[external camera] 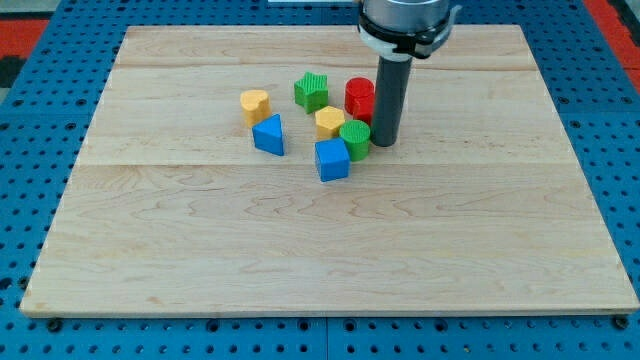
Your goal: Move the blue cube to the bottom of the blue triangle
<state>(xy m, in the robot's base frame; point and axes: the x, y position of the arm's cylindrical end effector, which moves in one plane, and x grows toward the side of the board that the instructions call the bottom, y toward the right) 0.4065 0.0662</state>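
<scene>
The blue cube [332,160] sits on the wooden board [330,250] near its middle. The blue triangle [269,135] lies to the cube's left and slightly higher in the view, apart from it. My tip [386,143] is down on the board to the right of the blue cube, right beside a green block [355,139] that touches the cube's upper right corner.
A yellow block [329,121] sits just above the blue cube. A red block [359,98] is partly behind the rod. A green block [311,91] and a yellow block [255,105] lie further toward the view's top left. Blue pegboard surrounds the board.
</scene>
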